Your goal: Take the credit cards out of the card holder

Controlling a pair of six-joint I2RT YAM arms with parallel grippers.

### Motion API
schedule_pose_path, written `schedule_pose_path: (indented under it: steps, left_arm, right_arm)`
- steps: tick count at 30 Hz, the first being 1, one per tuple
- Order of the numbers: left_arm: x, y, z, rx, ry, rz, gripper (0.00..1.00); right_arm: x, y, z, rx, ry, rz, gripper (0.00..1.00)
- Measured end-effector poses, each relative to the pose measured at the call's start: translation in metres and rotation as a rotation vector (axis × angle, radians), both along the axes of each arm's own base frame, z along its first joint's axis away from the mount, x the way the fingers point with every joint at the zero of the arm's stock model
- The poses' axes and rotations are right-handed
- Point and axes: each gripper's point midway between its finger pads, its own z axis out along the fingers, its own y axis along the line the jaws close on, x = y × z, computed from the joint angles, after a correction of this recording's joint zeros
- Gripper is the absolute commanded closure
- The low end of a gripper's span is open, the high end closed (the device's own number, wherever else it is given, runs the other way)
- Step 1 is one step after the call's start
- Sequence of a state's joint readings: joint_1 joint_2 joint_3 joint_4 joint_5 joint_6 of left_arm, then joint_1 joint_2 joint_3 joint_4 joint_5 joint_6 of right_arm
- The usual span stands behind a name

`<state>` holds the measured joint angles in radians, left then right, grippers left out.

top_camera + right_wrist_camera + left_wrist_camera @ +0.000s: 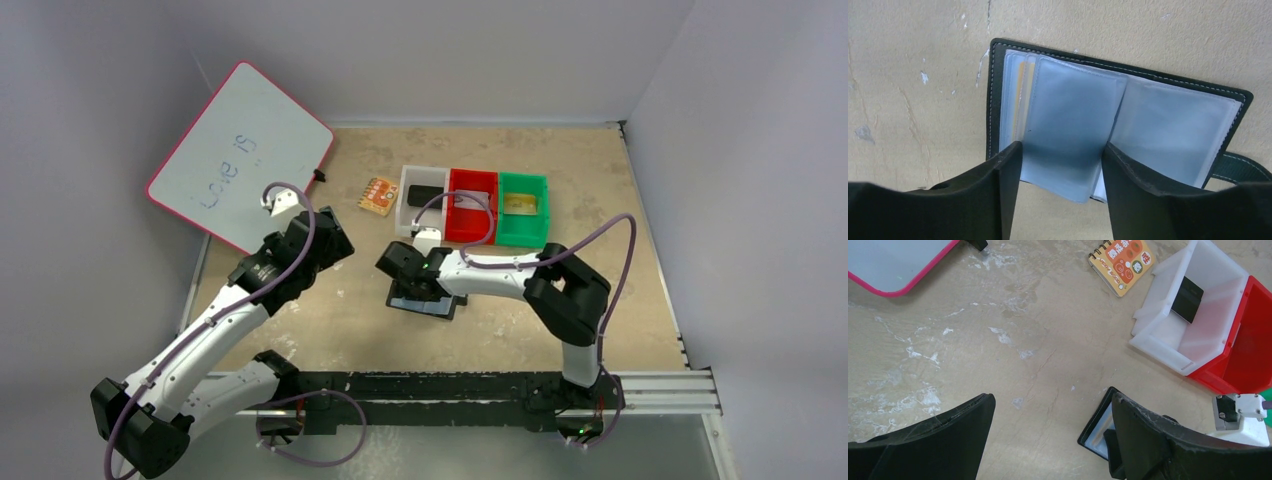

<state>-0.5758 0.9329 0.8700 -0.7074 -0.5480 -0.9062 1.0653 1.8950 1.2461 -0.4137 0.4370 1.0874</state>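
Note:
The card holder (428, 301) lies open on the table, a black wallet with pale blue-grey sleeves (1168, 130) and a strap tab (1243, 165). A gold-tan card edge (1020, 92) shows inside its left sleeves. My right gripper (1062, 147) is low over it, jaws apart, with one raised sleeve page between the fingers. From above, the right gripper (408, 275) hides most of the wallet. Another gold-tan card (520, 205) lies in the green bin (522, 232). My left gripper (1053, 400) is open and empty, left of the wallet (1096, 432). A silver-grey card shows in the red bin.
A white bin (1158, 340) holds a black block (1188, 299); a red bin (1248, 355) sits beside it. An orange notebook (1122, 262) lies left of the bins. A pink-framed whiteboard (240, 155) leans at the far left. Walls close in on the table.

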Motion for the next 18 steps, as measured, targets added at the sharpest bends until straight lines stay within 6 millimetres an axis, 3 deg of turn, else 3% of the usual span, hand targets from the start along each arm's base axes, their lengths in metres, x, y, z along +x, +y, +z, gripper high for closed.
schedule_pose_path:
  steps: [5,13,18]
  left_arm:
    - [-0.001,0.000,-0.001,0.002,0.005,-0.001,0.13]
    - [-0.001,-0.006,-0.004,-0.014,0.020,-0.024,0.14]
    - [0.002,-0.021,-0.011,-0.043,0.050,-0.076,0.14]
  right_arm:
    - [0.001,-0.001,0.000,0.012,-0.004,0.002,0.56]
    - [-0.001,-0.007,0.000,0.091,-0.002,0.028,0.54]
    - [-0.002,-0.011,0.001,0.212,0.015,0.045,0.60]
